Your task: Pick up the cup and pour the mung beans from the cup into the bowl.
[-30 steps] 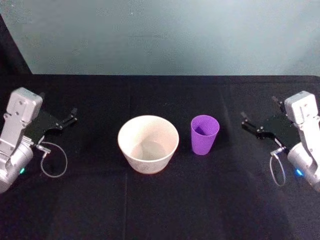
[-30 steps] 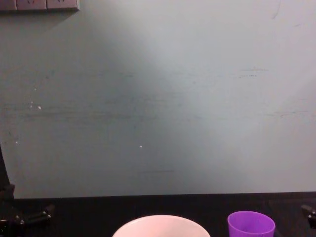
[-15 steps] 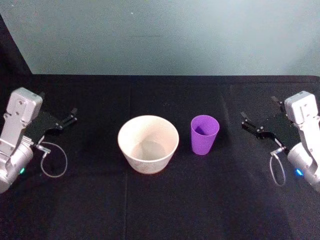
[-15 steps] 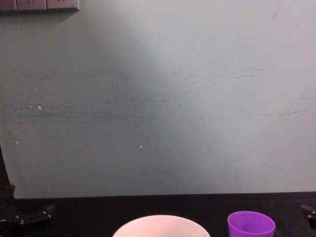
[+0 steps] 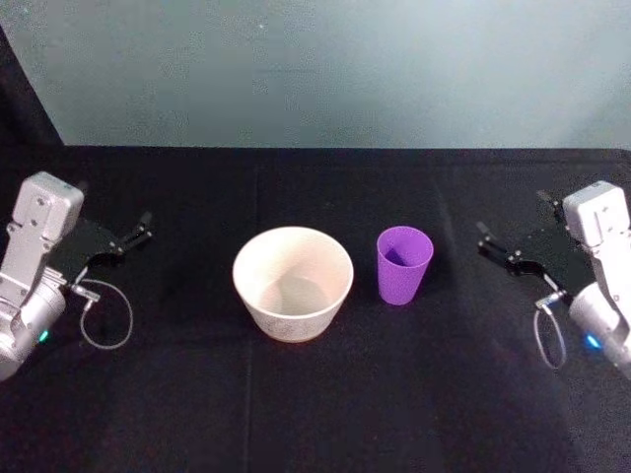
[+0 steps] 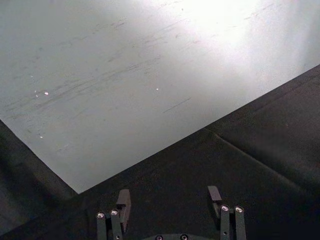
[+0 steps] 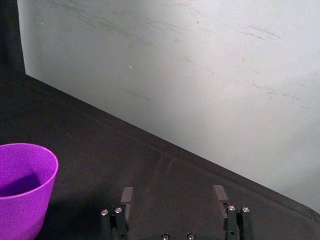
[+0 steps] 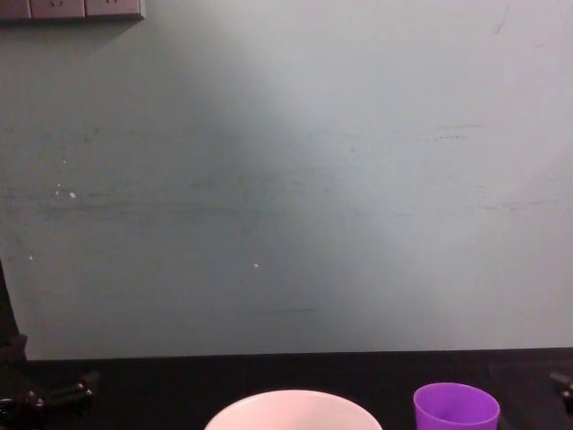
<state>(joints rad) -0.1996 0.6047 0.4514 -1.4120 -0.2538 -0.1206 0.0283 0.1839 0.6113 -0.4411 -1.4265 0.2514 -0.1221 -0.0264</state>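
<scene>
Purple cup [image 5: 404, 264] stands upright on the black tablecloth [image 5: 315, 404], right at mid-table, mouth up. Its inside is in shadow, with a darker patch low down, and what it holds is too small to tell. From the right wrist view the cup [image 7: 22, 187] sits off to one side, ahead of the fingers, with nothing touching it. The chest view catches just its rim and upper wall [image 8: 456, 408] at the bottom edge.

Just beside it, on the robot's left, is the bowl [image 5: 291, 313], wide, pale and round. It is also upright, with a narrow strip of cloth between the two, so they are not touching. The bowl's rim [image 8: 291, 403] peeks up at the bottom of the chest view.

Out to the right, the right gripper [image 5: 496, 246] sits low over the cloth, well apart from the cup and pointing inward toward it. Its two black fingers are spread wide with nothing between them, and the right wrist view [image 7: 172, 197] confirms that.

Far side now: the left gripper [image 5: 133, 235] is out near the table's left edge, well away from the bowl. Its fingers are parted too and it is empty, as its own wrist view [image 6: 169, 200] shows.

A thin cable loop [image 5: 104, 317] hangs by the left arm, and another [image 5: 547, 337] by the right. Behind it all is a pale teal wall [image 5: 325, 69], scuffed, with a row of sockets [image 8: 72, 9] high on it.
</scene>
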